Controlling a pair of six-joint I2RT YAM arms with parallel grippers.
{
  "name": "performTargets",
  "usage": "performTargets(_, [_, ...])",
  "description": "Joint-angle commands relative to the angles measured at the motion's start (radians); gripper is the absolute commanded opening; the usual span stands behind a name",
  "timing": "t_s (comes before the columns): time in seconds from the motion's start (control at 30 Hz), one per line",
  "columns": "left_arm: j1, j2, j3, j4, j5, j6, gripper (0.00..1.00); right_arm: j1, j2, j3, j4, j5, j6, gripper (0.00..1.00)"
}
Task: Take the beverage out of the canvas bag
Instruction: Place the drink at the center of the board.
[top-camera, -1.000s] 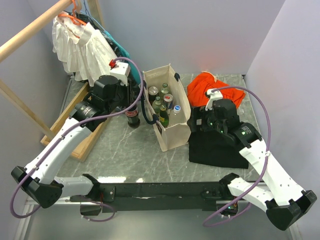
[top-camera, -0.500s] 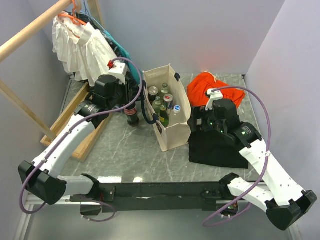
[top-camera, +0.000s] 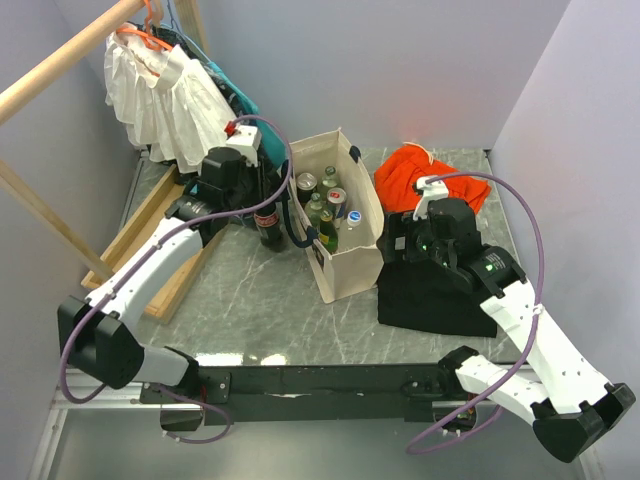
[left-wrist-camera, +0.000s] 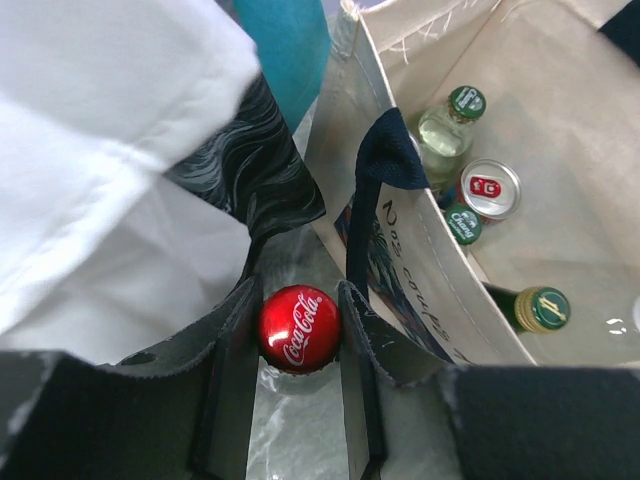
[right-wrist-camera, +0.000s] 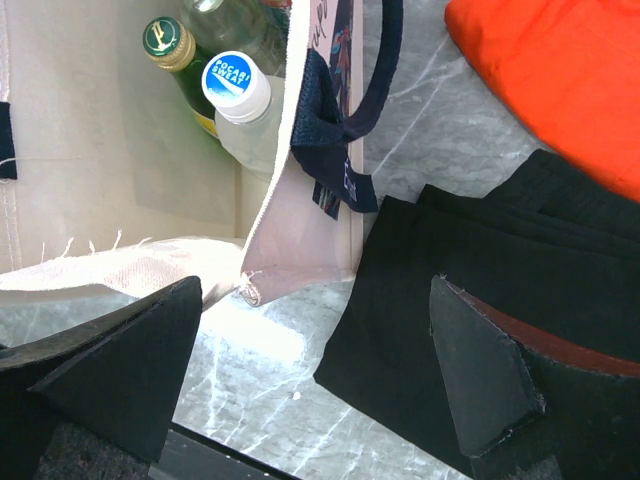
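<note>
The left hand (left-wrist-camera: 298, 300) is clamped on the neck of the Coca-Cola bottle (top-camera: 267, 230). The bottle is outside the canvas bag (top-camera: 345, 265), just beside the wall facing the left arm. It stands upright, long axis vertical, red cap (left-wrist-camera: 300, 328) pointing up. The right hand (right-wrist-camera: 315, 290) hangs with its jaws spread wide at the bag's opposite corner, above black cloth (top-camera: 430, 295).

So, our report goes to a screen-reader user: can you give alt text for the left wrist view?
The left tool grips a red-capped cola bottle at its cap, just outside the canvas bag. The open bag at right holds green-capped bottles and a can; white cloth fills the upper left.
</note>
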Motion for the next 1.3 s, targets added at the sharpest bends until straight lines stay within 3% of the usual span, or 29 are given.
performTargets(0.0, [0.008,-0.005,0.021,0.253,0.01,0.02,0.01,0.007,-0.016,0.034,-0.003,0.03,-0.017,1.0])
performTargets(0.57, [0.034,0.126,0.047,0.313,0.027,0.021,0.01,0.007,-0.04,0.045,-0.008,0.07,-0.024,1.0])
performTargets(1.27, [0.034,0.146,0.023,0.354,0.007,0.072,0.01,0.005,-0.031,0.032,0.006,0.067,-0.023,1.0])
